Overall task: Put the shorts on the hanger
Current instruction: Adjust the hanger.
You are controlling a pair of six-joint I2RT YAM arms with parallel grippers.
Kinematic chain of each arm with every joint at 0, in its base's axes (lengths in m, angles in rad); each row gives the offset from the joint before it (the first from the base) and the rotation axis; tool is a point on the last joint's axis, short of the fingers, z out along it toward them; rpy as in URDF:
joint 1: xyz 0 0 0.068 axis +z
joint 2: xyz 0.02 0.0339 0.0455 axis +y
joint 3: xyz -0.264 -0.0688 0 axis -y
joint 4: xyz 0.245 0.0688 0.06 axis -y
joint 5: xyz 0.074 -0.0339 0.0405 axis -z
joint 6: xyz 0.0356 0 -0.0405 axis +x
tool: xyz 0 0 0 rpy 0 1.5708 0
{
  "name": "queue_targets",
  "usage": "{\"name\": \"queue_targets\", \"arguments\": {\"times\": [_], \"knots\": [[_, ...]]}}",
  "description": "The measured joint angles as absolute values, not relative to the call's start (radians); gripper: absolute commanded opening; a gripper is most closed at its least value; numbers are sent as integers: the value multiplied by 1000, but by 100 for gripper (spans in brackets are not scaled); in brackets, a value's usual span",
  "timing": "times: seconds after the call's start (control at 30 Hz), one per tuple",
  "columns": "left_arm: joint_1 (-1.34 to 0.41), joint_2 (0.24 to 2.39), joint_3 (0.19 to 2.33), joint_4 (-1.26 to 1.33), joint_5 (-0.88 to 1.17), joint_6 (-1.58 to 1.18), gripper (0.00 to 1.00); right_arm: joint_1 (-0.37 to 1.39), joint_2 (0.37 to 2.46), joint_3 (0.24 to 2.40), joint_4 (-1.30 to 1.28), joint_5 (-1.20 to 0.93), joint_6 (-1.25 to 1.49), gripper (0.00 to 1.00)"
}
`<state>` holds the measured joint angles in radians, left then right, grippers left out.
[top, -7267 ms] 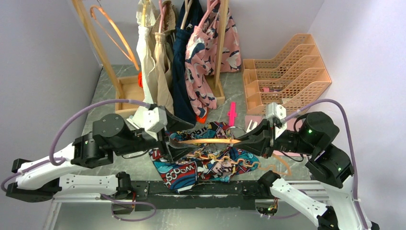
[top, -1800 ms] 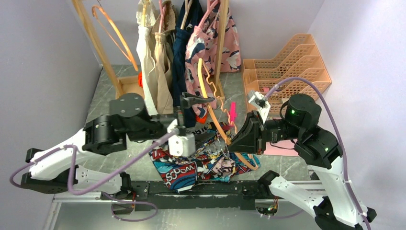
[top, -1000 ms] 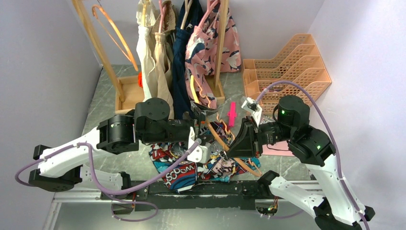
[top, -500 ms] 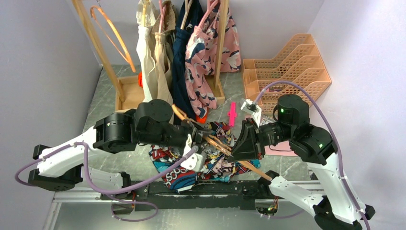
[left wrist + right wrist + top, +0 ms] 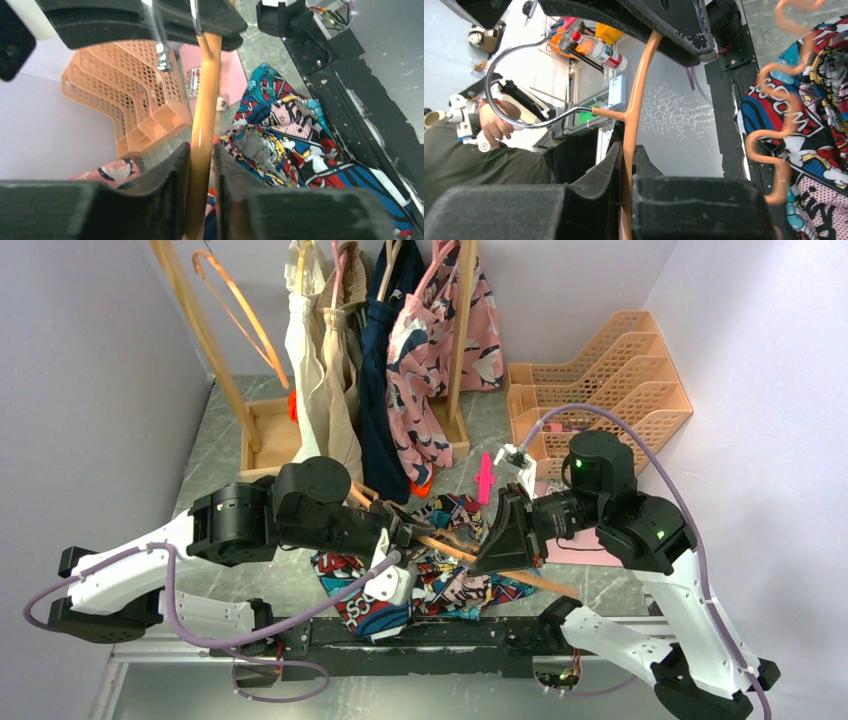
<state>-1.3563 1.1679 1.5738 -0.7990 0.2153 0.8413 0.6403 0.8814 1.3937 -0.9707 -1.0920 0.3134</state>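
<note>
Pincer L (image 5: 201, 156), pincer R (image 5: 626, 156) on hanger (image 5: 207, 90)

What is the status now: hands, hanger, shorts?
Left hand shut on hanger. Right hand shut on hanger too. Shorts lie below it, not yet hung. Nothing blocking seen.

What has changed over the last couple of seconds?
The right gripper swung the hanger from a steep slant down to a low diagonal over the shorts. The left gripper, open a second ago, moved in and closed on its bar. Unchanged: the right gripper's hold, and the shorts lying crumpled beneath.
</note>
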Motion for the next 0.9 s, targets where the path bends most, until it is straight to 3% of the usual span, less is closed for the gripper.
{"name": "queue_targets", "arguments": {"times": [0.1, 0.23, 0.37, 0.47, 0.57, 0.63, 0.77, 0.9], "knots": [[-1356, 1155, 1546, -756, 228, 811, 38, 643, 890, 1394, -935, -1106, 304, 0], [-1351, 1159, 1530, -745, 233, 787, 9, 641, 896, 1395, -907, -1115, 297, 0], [-1352, 1158, 1521, -757, 249, 785, 7, 639, 897, 1395, -902, -1118, 287, 0], [-1352, 1149, 1509, -746, 249, 776, 7, 639, 898, 1395, -905, -1114, 276, 38], [-1352, 1132, 1468, -720, 251, 739, 7, 640, 900, 1416, -867, -1100, 246, 53], [-1352, 1119, 1416, -703, 251, 701, 7, 640, 892, 1444, -836, -1057, 230, 71], [-1352, 1049, 1285, -648, 250, 592, 7, 641, 834, 1459, -786, -930, 224, 86], [-1352, 918, 1142, -548, 235, 413, 7, 641, 771, 1458, -764, -789, 222, 95]]}}
